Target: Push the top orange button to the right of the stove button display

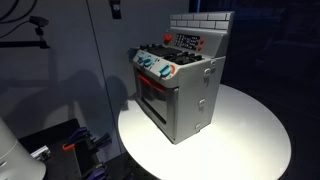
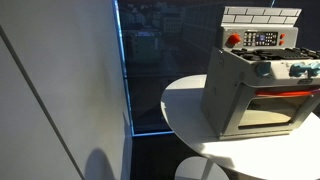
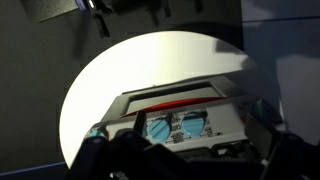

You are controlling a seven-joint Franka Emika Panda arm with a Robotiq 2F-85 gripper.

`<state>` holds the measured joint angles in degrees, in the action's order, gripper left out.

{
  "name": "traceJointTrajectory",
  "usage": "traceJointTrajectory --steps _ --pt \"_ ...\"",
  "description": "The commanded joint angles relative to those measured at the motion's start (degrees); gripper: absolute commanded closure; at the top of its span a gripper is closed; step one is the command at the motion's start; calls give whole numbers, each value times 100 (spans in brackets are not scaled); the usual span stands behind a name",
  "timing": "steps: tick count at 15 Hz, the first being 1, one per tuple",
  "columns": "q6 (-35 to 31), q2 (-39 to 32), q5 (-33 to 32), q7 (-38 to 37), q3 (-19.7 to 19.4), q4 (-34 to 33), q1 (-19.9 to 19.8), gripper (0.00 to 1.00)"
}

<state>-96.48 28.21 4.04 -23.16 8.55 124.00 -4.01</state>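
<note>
The stove is a grey toy oven on a round white table, seen in both exterior views. Its button display is a small dark panel on the grey back, below the white bricks. Small orange buttons sit at the display's edge, and a red round one lies on its other side. My gripper shows in the wrist view and at the top edge of the first exterior view. It hangs above the stove top, over the blue knobs. Its dark fingers stand wide apart and hold nothing. The display is out of the wrist view.
The round white table carries only the stove. A dark glass wall stands behind it. Dark equipment with cables sits on the floor beside the table.
</note>
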Motion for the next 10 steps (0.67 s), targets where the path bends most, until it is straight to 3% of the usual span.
traceJointTrajectory --steps 1,10 --pt "26 -463 -275 -119 -127 -498 -60 0" --pt "-898 -909 -624 -350 -469 -614 -193 0"
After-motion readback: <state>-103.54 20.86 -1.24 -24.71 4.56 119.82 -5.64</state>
